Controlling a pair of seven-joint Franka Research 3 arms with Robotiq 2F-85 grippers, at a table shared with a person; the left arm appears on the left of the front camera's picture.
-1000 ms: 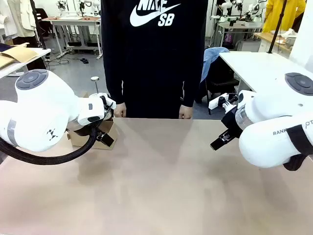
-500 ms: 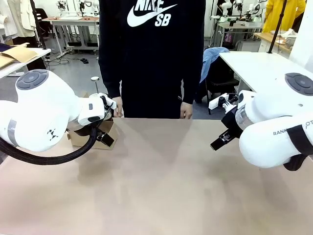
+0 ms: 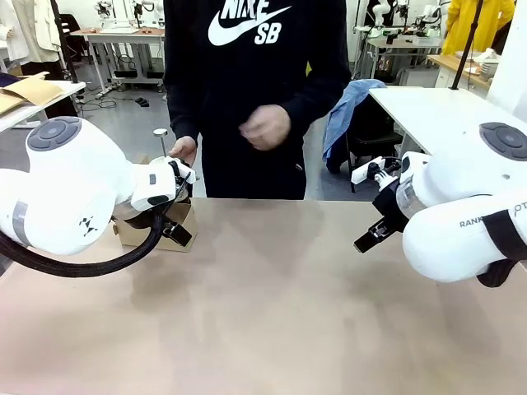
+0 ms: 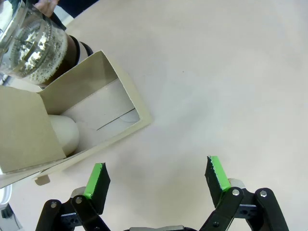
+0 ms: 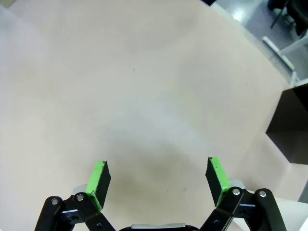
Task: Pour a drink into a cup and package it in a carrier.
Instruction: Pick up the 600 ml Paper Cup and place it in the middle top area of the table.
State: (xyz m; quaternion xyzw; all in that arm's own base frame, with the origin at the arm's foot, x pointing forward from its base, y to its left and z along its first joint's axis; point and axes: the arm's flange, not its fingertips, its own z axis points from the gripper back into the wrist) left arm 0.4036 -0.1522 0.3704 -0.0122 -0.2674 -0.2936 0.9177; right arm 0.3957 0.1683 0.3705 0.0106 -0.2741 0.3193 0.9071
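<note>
1 black box (image 5: 288, 126) near right gripper (image 5: 157, 174).

1. Bright, even indoor light falls from overhead, and shadows on the table (image 3: 272, 313) are soft and faint.
2. The person's raised hand (image 3: 265, 127) is smeared by motion blur.
3. Both wrist views bow at their edges.
4. The glass jug (image 4: 33, 45), far left in the left wrist view, glints and looks slightly soft.

Carrier (image 3: 185, 220): sitting mostly hidden behind the left arm (image 3: 66, 193); Jug (image 4: 31, 45): running off the left wrist view's top-left corner; Person's raised hand (image 3: 265, 127): showing blurred; Black box (image 5: 290, 127): being cut off by the right edge
</note>
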